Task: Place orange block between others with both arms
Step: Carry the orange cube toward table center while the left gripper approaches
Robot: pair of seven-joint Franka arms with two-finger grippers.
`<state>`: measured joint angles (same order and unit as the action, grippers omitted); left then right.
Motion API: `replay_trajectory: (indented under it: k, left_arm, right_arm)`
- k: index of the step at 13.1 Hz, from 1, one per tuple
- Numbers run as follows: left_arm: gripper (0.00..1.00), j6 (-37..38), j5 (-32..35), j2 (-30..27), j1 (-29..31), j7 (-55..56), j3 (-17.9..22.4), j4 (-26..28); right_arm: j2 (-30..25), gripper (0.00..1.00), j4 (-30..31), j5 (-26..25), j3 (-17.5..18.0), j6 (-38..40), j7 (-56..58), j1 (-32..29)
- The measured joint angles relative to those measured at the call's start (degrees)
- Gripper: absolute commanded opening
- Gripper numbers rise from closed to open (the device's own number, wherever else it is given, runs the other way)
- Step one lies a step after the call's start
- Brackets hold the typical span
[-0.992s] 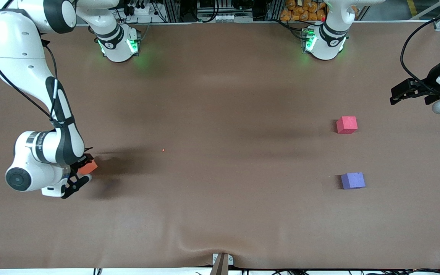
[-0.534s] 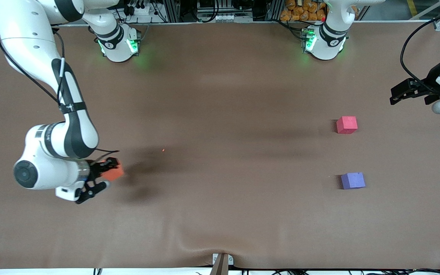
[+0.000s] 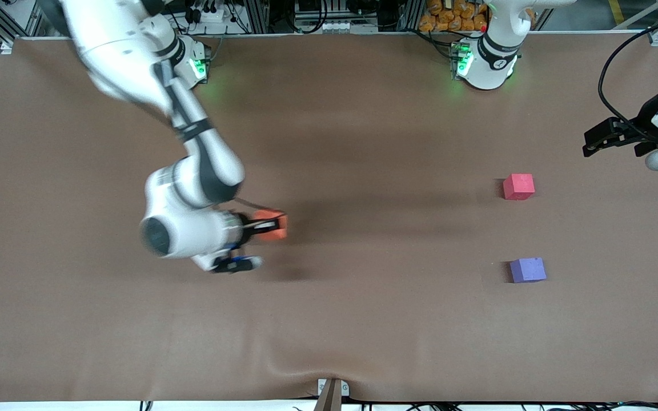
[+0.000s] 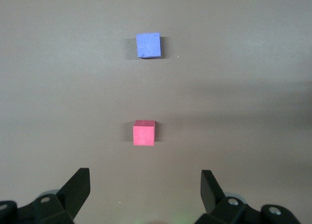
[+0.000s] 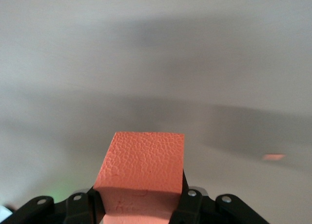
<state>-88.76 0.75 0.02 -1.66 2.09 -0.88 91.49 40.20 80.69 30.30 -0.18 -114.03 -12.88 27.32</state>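
Right gripper (image 3: 260,227) level over mid-table, blurred, pinching orange block (image 3: 272,225); left gripper (image 3: 606,137) spread, waiting

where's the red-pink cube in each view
Front view: red-pink cube on the table toward the left arm's end, farther from the camera than the purple cube.
Left wrist view: mid-frame, below the purple cube.
Right wrist view: not in it.
Shared landmark: the purple cube.

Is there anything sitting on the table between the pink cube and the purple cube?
No. Between the pink cube and the purple cube lies only bare brown table, as the front view and left wrist view show.
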Motion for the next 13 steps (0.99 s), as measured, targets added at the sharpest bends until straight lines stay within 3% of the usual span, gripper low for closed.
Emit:
replay_trajectory:
  k: [3, 6, 10, 11, 13]
  left_arm:
    - [1.00, 0.00, 0.00, 0.03, 0.00, 0.00, 0.00, 0.02]
    - [1.00, 0.00, 0.00, 0.09, 0.00, 0.00, 0.00, 0.06]
    - [1.00, 0.00, 0.00, 0.17, -0.01, 0.00, -0.01, 0.08]
    - [1.00, 0.00, 0.00, 0.18, -0.01, 0.00, -0.01, 0.08]
    - [1.00, 0.00, 0.00, 0.19, -0.04, 0.00, -0.03, 0.08]
  right_arm:
    - [2.54, 0.35, 0.18, 2.06, -0.08, -11.26, -11.34, 8.17]
    - [5.99, 0.37, 0.20, 7.75, -0.13, -21.76, -14.29, 12.69]
    - [7.69, 0.56, 0.19, 11.12, -0.15, -26.95, -14.65, 15.23]
    - [7.72, 0.61, 0.19, 11.15, -0.16, -26.95, -14.65, 15.27]
    - [7.73, 0.95, 0.19, 11.16, -0.18, -26.95, -14.65, 15.33]
